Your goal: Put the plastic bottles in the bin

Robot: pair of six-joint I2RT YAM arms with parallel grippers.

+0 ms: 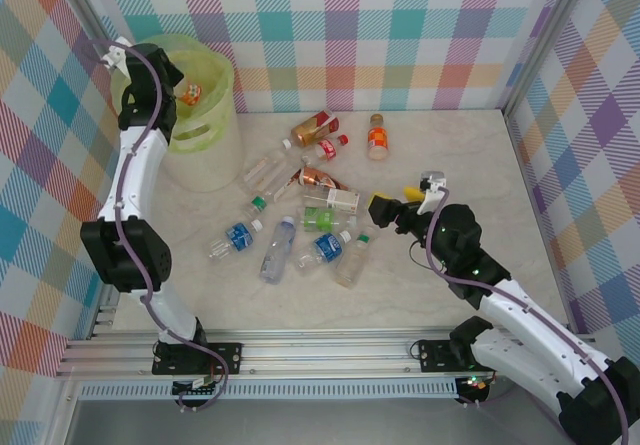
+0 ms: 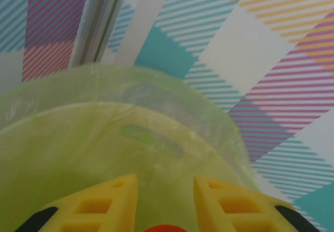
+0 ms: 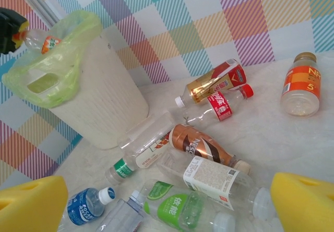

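The yellow-green bin (image 1: 205, 125) stands at the back left, lined with a thin bag. Over its opening my left gripper (image 1: 172, 93) is shut on a small clear bottle with an orange label (image 1: 190, 93); in the left wrist view a red bit of it (image 2: 166, 228) shows between the yellow fingers (image 2: 112, 200), above the bin's inside (image 2: 156, 138). Several bottles lie on the table, among them a brown Nescafe one (image 3: 201, 144), a green-labelled one (image 3: 180, 211) and a blue one (image 1: 236, 237). My right gripper (image 1: 398, 203) hovers open just right of the pile, nothing between its fingers (image 3: 31, 206).
An orange-labelled bottle (image 1: 377, 137) stands upright at the back, apart from the pile. Checked walls close the table at the back and both sides. Bare tabletop (image 1: 470, 165) lies to the right of the bottles.
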